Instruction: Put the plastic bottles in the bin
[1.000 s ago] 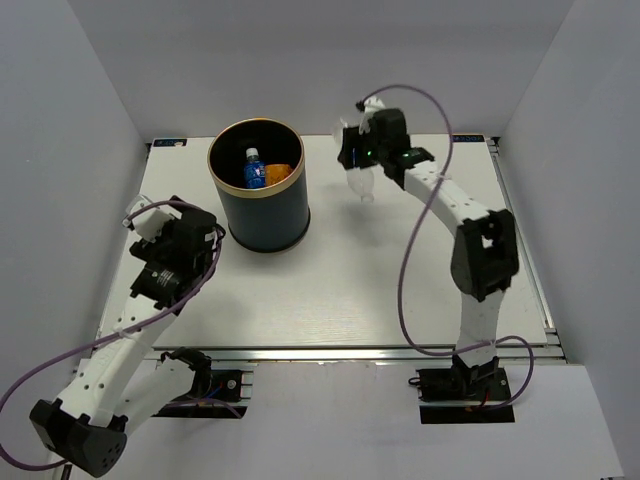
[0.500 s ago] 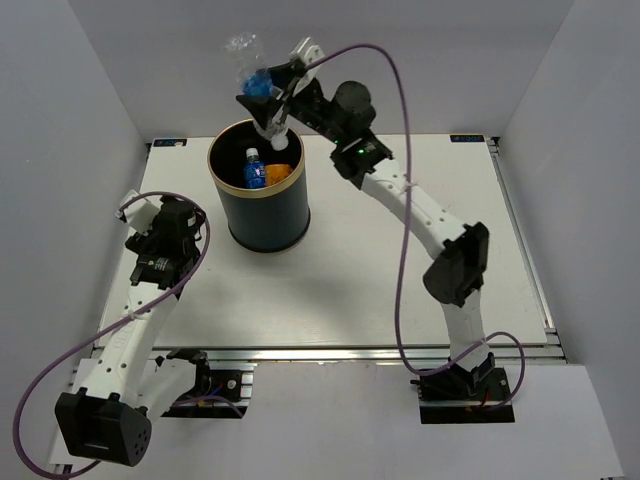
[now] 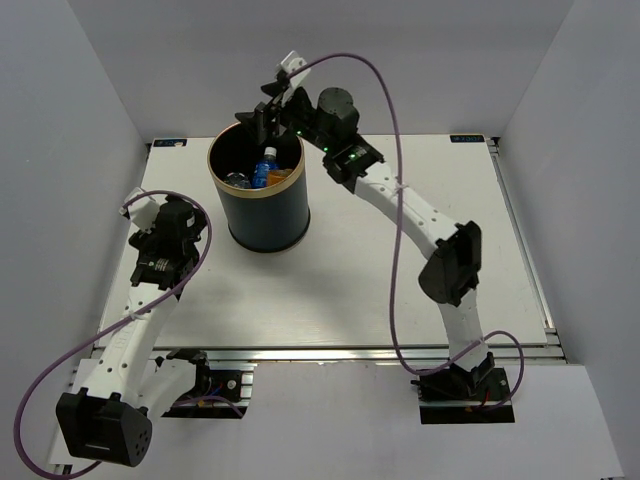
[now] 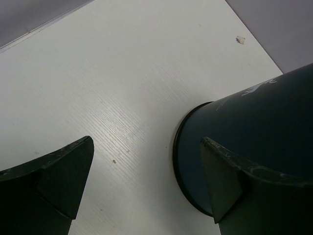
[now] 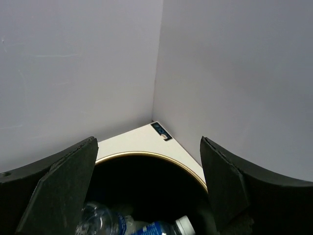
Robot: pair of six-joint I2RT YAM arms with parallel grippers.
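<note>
The bin (image 3: 262, 212), dark and round with a gold-tan rim, stands at the back left of the table. Inside it lie a clear plastic bottle with a blue label (image 3: 266, 167), another clear one (image 3: 237, 180) and an orange one (image 3: 284, 175). My right gripper (image 3: 262, 118) hangs open over the bin's far rim with nothing between its fingers. In the right wrist view, that gripper (image 5: 147, 142) looks down past the rim (image 5: 146, 155) at a clear bottle (image 5: 98, 220) and a white-capped one (image 5: 164, 228). My left gripper (image 3: 185, 215) is open and empty, just left of the bin (image 4: 259, 122).
Grey walls close in the white table (image 3: 380, 260) at the back and both sides. A small black marker (image 5: 161, 131) sits in the back left corner. A tiny pale scrap (image 4: 239, 39) lies on the table beyond the bin.
My right arm swung left from beside the bin to above it carrying a clear bottle, then opened; the bottle now lies inside the bin. My left arm sank a little.
</note>
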